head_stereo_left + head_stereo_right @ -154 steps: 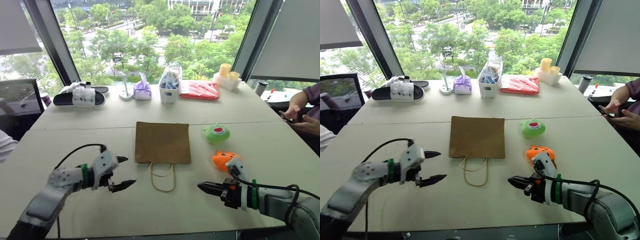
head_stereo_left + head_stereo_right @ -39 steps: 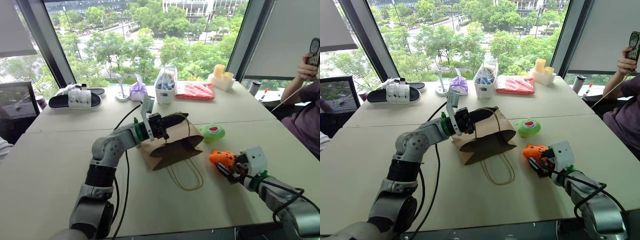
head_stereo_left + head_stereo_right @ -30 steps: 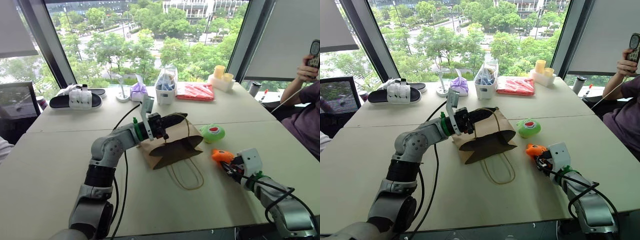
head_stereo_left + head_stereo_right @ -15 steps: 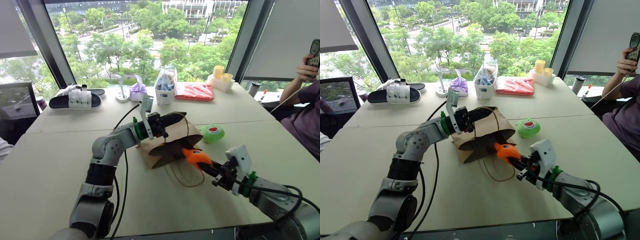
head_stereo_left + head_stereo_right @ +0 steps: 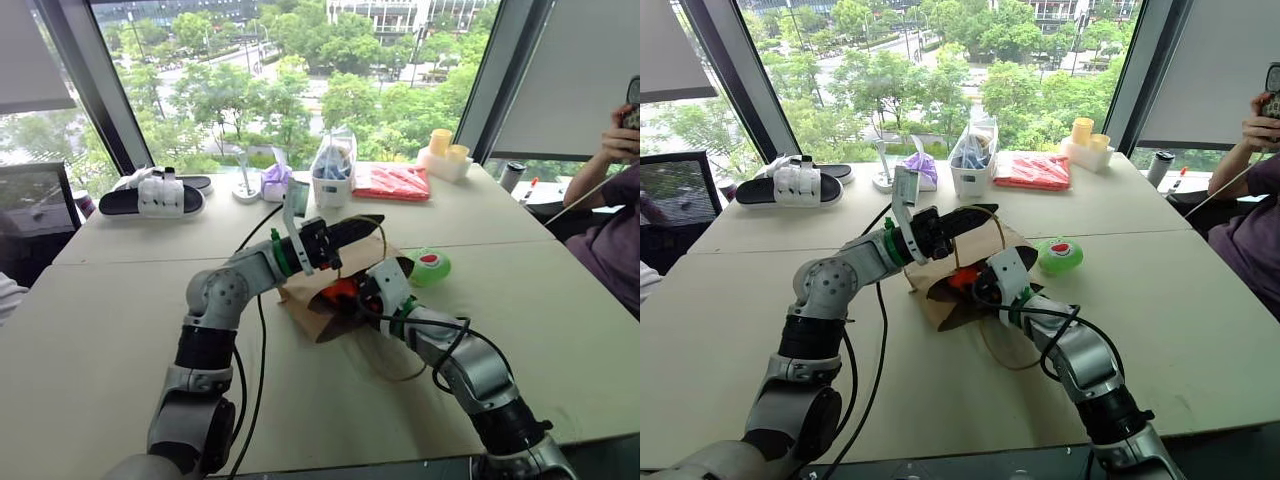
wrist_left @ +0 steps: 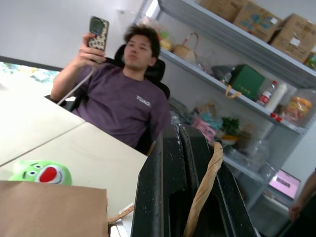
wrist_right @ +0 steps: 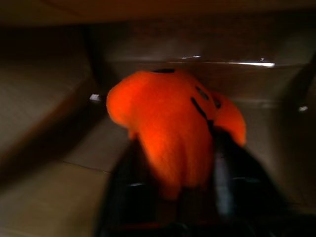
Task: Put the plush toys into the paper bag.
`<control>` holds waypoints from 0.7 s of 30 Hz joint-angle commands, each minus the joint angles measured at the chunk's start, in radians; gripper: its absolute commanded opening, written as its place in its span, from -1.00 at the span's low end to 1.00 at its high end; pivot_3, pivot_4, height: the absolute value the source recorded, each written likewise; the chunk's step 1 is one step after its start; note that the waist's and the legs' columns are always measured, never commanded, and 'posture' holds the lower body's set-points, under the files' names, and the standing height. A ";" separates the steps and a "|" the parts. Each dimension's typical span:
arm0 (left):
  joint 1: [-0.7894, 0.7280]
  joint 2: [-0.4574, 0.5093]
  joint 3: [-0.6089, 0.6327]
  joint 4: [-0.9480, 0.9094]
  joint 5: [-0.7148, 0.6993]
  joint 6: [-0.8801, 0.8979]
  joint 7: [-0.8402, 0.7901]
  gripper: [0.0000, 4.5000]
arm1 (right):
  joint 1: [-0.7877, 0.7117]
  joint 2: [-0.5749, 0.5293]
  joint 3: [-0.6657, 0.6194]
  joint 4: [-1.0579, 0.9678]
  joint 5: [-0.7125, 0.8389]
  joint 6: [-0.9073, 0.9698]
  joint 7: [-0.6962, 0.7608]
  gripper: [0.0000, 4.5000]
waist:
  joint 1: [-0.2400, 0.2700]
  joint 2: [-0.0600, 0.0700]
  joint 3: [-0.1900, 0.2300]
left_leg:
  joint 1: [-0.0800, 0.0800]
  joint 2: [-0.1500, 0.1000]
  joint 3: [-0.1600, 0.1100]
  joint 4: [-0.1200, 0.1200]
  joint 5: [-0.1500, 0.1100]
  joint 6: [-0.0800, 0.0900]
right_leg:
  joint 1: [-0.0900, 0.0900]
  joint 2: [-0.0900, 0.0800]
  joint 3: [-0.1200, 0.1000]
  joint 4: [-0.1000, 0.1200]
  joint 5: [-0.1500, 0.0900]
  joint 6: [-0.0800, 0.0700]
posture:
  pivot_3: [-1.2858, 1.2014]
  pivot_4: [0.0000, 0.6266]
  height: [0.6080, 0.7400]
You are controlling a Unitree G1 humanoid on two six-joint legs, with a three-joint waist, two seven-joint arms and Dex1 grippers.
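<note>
Orange plush toy sits between our right gripper fingers inside the paper bag; whether they grip it we cannot tell. Our left gripper, shut on the bag's handle, should hold the mouth wide. Green plush toy waits just beside the bag, unobstructed; a person sits beyond.

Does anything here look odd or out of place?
The paper bag lies tipped on the table, its mouth held open by the left pincer pulling one handle. Two sandals sit on the table by the window.
</note>
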 commanded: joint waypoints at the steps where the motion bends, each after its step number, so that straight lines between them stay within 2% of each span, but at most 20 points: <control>1: -0.035 -0.009 0.041 -0.001 -0.021 -0.021 0.032 -1.00 | -0.003 -0.013 -0.015 -0.033 -0.033 -0.031 0.011 0.61 | 0.000 0.000 0.000 | 0.000 0.000 0.000 0.000 0.000 0.000 | 0.000 0.000 0.000 0.000 0.000 0.000 | 0.03 -0.52 1.00; 3: -0.041 -0.014 0.045 0.018 0.000 -0.040 0.046 -1.00 | 0.033 -0.026 -0.054 -0.104 -0.006 -0.015 0.030 0.98 | 0.002 0.000 0.000 | -0.001 0.000 0.000 0.000 0.000 0.000 | 0.000 0.000 0.000 0.000 0.000 0.000 | 0.03 -0.52 1.00; 5: -0.042 -0.012 0.040 0.031 0.016 -0.055 0.046 -1.00 | 0.083 -0.037 -0.103 -0.198 0.045 0.007 0.055 0.98 | 0.002 0.000 0.000 | -0.002 0.000 -0.001 0.000 0.000 0.000 | 0.000 0.000 0.000 -0.001 0.000 0.000 | 0.03 -0.52 1.00; 7: -0.041 -0.010 0.034 0.042 0.024 -0.063 0.043 -1.00 | 0.160 -0.052 -0.186 -0.344 0.162 0.054 0.106 0.98 | 0.003 0.000 0.000 | -0.002 0.000 0.000 0.000 0.000 0.000 | -0.001 0.000 0.000 -0.001 0.000 0.000 | 0.03 -0.52 1.00; 10: -0.038 -0.011 0.025 0.052 0.034 -0.069 0.037 -1.00 | 0.254 -0.097 -0.369 -0.521 0.413 0.198 0.151 0.98 | 0.002 0.000 0.000 | -0.005 0.000 -0.001 0.001 0.000 0.000 | -0.003 0.000 0.000 -0.001 0.000 0.000 | 0.03 -0.52 1.00; 14: -0.035 -0.010 0.017 0.059 0.042 -0.069 0.025 -1.00 | 0.234 -0.144 -0.611 -0.518 0.630 0.271 0.098 0.98 | 0.000 0.000 0.000 | -0.005 0.000 0.000 0.002 -0.004 0.006 | -0.001 0.000 0.000 -0.001 0.001 0.001 | 0.03 -0.52 1.00; 16: -0.032 -0.013 0.015 0.058 0.043 -0.064 0.022 -1.00 | 0.185 -0.160 -0.654 -0.421 0.582 0.227 0.063 0.98 | 0.000 0.000 0.000 | -0.003 0.000 0.000 0.002 -0.004 0.006 | 0.000 0.000 0.000 -0.001 0.001 0.001 | 0.03 -0.52 1.00; 19: -0.026 -0.017 0.008 0.048 0.045 -0.061 0.018 -1.00 | 0.108 -0.175 -0.613 -0.255 0.445 0.142 0.014 0.98 | 0.001 0.000 0.000 | -0.001 0.000 0.000 0.002 -0.003 0.006 | 0.001 0.000 0.000 -0.001 0.001 0.001 | 0.03 -0.52 1.00; 21: -0.020 -0.018 0.007 0.037 0.043 -0.057 0.020 -1.00 | 0.049 -0.192 -0.539 -0.101 0.302 0.055 -0.031 0.98 | 0.000 0.000 0.000 | -0.001 0.000 0.001 0.002 -0.003 0.006 | 0.001 0.000 0.000 -0.001 0.001 0.001 | 0.03 -0.52 1.00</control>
